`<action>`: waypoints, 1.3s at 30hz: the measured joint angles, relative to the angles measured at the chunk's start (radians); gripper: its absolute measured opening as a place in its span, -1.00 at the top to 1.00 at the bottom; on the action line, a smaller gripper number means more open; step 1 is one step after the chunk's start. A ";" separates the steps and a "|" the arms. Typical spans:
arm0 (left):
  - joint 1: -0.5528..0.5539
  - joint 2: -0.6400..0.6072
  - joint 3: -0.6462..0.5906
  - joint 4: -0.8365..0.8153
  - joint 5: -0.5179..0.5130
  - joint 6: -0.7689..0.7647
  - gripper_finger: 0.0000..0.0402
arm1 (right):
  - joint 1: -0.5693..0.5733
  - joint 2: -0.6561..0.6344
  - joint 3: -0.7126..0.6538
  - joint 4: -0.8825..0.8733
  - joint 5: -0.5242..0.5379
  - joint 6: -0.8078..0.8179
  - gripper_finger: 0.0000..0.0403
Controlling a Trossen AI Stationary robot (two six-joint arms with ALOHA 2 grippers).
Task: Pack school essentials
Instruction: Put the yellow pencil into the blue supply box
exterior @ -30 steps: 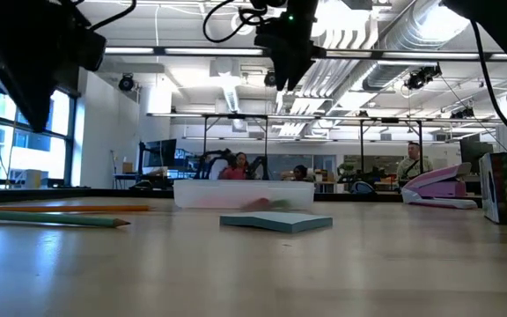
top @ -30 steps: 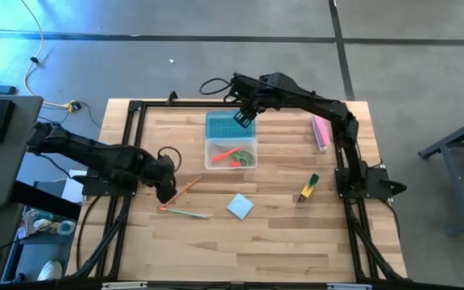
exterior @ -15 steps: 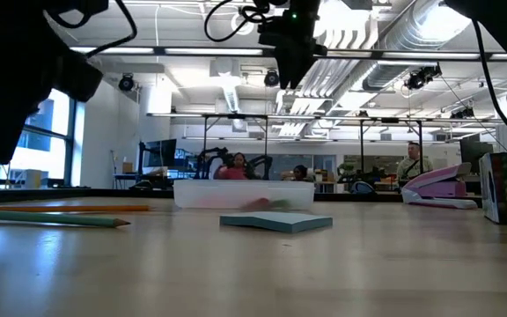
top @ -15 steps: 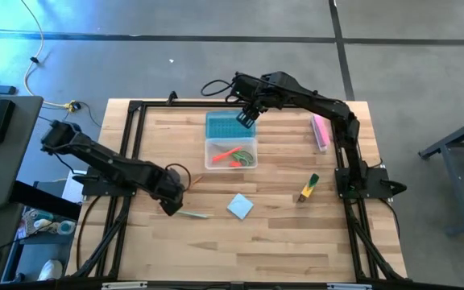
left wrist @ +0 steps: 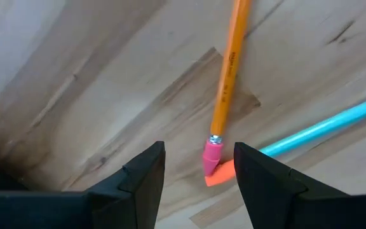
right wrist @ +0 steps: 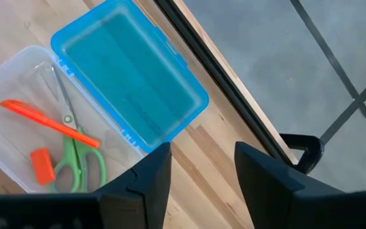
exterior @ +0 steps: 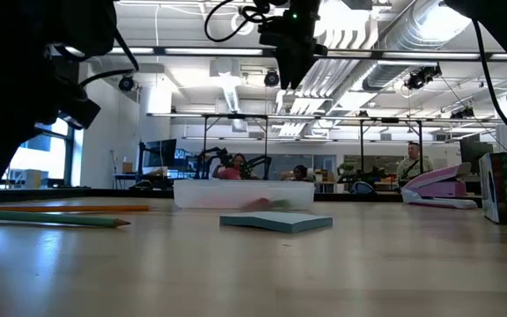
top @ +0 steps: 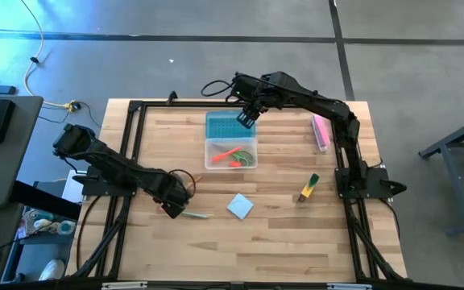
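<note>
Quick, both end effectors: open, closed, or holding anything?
Left end effector: open, empty, fingers straddling the pink eraser end of the orange wooden pencil.
Right end effector: open, empty, above the blue plastic box lid.

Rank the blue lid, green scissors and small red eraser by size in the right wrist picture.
Largest to smallest:
1. blue lid
2. green scissors
3. red eraser
All lie similarly far from the camera, so the order is reliable.

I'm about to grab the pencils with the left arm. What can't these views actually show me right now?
- Orange pencil: high view, left gripper covers it; its tip is cut off by the left wrist picture's edge.
- Teal pencil: left wrist view, far end cut off.
- Box contents: low view, only a blur through its wall.
- Marker: too small to read.
</note>
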 joint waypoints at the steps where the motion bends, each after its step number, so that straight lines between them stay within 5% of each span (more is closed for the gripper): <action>1: 0.000 0.007 0.000 0.006 0.005 0.004 0.13 | 0.000 0.000 0.000 0.000 0.000 -0.001 0.19; 18: 0.001 0.122 0.004 0.067 -0.005 0.068 0.17 | 0.000 0.000 0.000 0.000 0.000 -0.004 0.19; 39: 0.022 0.152 0.006 0.110 0.014 0.163 0.92 | 0.000 0.001 0.000 -0.009 0.000 0.000 0.19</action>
